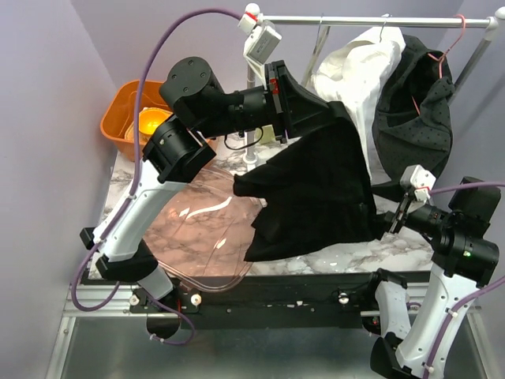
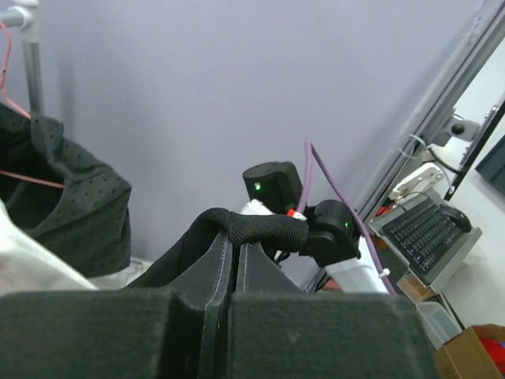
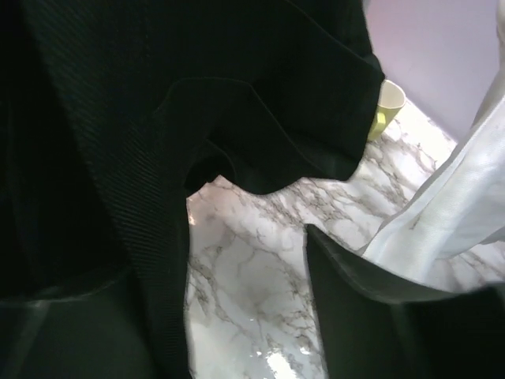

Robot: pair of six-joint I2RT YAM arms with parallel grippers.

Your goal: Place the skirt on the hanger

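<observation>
Left wrist view: left gripper's fingers (image 2: 316, 332) fill the bottom of the frame, pressed together. A black ribbed band of the skirt (image 2: 260, 227) is pinched at their tips and folds over to the right. The left gripper (image 2: 230, 238) is thus clamped on the skirt's edge.

Top view: the left arm is raised and reaches to the right. The skirt (image 1: 316, 189) hangs from it as a broad black sheet above the marble table (image 1: 347, 257). Its lower hem is near the table's front edge. Whether the hem touches the marble cannot be told.

The right gripper (image 1: 390, 221) sits low at the skirt's right edge. Right wrist view: its two fingers stand wide apart, with bare marble showing between them. Skirt fabric hangs over the left-hand finger, while the other finger (image 3: 379, 316) is clear of it. No grip on the cloth is seen.

Rail (image 1: 371, 20) runs across the back right. On it hang a white shirt (image 1: 355, 71) and a pink hanger (image 1: 446, 47) carrying a black dotted garment (image 1: 414, 110). The skirt's upper right corner overlaps the shirt in this view.

An orange basket (image 1: 126, 110) stands at back left. A clear plastic sheet (image 1: 197, 229) lies on the table under the left arm. A yellow-green cup (image 3: 387, 106) stands on the marble beyond the skirt.
</observation>
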